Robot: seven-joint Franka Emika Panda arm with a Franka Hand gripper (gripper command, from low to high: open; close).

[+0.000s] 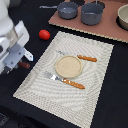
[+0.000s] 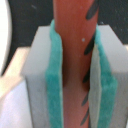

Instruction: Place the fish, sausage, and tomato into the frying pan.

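Note:
My gripper (image 1: 19,61) is at the exterior view's left, beside the placemat's left edge, shut on the sausage (image 1: 24,65). In the wrist view the sausage (image 2: 72,50), reddish-brown with dark grill marks, is clamped lengthwise between the green pads (image 2: 52,85) of the gripper (image 2: 75,100). The tomato (image 1: 44,34) lies on the black table beyond the gripper. The frying pan (image 1: 67,10) sits on the brown board at the back, its thin handle (image 1: 48,7) pointing to the exterior view's left. The fish is not in view.
A taller grey pot (image 1: 92,13) stands right of the pan, and another vessel (image 1: 123,17) at the board's right edge. On the striped placemat (image 1: 45,75) are a tan plate (image 1: 68,66), a knife (image 1: 85,58) and a fork (image 1: 65,80).

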